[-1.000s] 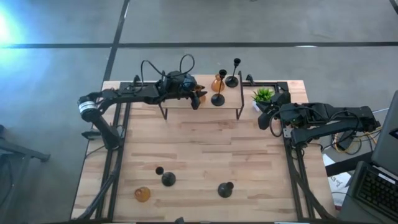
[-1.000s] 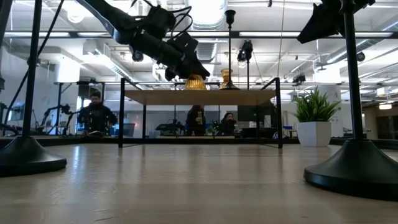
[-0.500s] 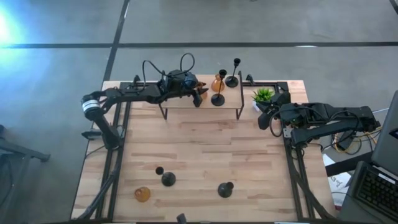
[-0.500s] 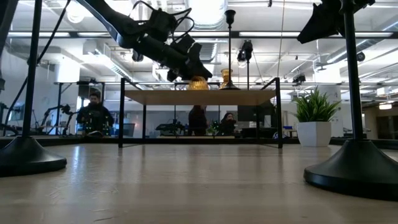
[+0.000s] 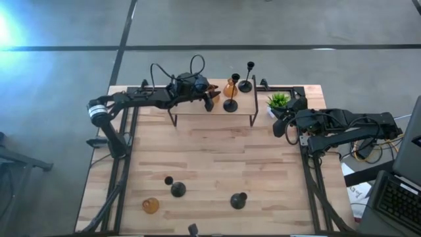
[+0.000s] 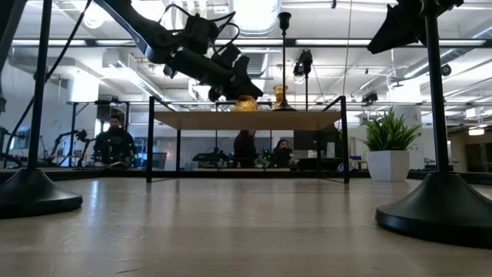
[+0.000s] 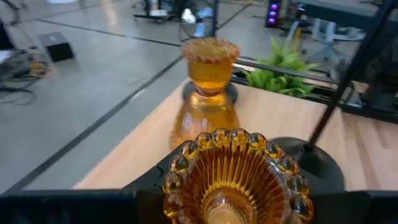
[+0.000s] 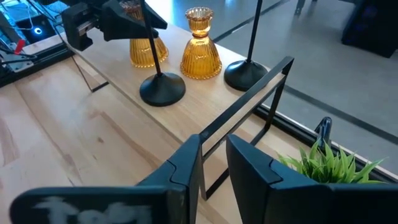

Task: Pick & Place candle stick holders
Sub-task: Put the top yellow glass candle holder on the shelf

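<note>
Pale wood planks make up the desk (image 5: pixel 217 158), and a small raised shelf (image 5: pixel 197 109) on dark metal legs stands along its far edge. Over the shelf's left part hangs the left gripper (image 5: pixel 209 100), clamped on an amber holder (image 7: pixel 233 177) — the wrist view looks straight down into its beaded rim, pinched between the dark fingers. In the low view that holder (image 6: pixel 246 103) sits right at shelf level, but whether its base touches the board cannot be told.

A second amber holder (image 5: pixel 229 87) stands upright on the shelf just beyond the held one; the left wrist view shows it (image 7: pixel 208 93) directly ahead. Two black holders share the shelf with it: one (image 5: pixel 231 103) at the near edge, another (image 5: pixel 246 83) at the far right corner, both upright on their domed bases. A green plant (image 5: pixel 278 101) sits on the desk just right of the shelf.

Toward the desk's near edge, well apart from the shelf, are a third amber holder (image 5: pixel 150 205) standing at the left, a black holder (image 5: pixel 176 189) beside it, and another black holder (image 5: pixel 238 200) nearer the middle.

The right gripper (image 5: pixel 281 123) waits at the desk's right side near the plant — its fingers (image 8: pixel 186 163) stand a narrow gap apart with nothing between them.
</note>
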You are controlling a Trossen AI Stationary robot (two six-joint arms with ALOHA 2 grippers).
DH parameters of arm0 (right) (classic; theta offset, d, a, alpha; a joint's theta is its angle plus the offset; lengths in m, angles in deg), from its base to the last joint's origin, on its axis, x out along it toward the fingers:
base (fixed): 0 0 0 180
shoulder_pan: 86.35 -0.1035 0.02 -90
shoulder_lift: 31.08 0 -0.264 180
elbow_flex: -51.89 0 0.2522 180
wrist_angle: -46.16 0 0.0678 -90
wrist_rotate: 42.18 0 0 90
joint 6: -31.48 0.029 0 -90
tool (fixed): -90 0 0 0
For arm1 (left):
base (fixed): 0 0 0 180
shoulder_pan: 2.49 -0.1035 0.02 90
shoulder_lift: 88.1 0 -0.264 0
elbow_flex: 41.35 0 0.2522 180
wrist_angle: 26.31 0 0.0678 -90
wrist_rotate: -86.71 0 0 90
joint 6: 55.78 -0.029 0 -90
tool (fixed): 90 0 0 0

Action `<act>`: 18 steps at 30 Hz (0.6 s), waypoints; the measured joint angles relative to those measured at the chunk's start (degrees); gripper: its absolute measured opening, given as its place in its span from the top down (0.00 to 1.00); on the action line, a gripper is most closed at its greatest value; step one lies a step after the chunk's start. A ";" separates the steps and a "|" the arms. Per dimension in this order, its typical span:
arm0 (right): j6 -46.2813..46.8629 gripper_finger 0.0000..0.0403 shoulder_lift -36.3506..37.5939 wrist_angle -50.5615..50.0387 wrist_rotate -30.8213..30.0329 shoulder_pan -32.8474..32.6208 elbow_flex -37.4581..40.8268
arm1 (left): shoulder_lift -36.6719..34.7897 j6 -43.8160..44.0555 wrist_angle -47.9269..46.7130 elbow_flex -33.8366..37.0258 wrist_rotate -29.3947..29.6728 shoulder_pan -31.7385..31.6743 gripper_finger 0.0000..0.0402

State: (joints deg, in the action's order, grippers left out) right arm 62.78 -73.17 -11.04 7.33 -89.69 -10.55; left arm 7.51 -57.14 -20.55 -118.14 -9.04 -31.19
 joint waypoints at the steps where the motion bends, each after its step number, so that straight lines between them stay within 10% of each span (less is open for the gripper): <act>1: 0.01 0.81 0.00 -0.01 0.00 0.00 0.00 | 0.33 -0.03 -0.05 -0.38 -1.14 -0.10 0.66; 18: 0.03 0.84 0.00 -0.01 -0.01 0.00 0.00 | 2.56 -0.09 -0.62 -2.84 -2.39 -0.34 0.66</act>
State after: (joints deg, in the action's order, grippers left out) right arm 62.81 -73.17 -11.04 7.33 -89.69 -10.55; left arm 10.07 -57.24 -21.17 -120.98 -11.43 -31.52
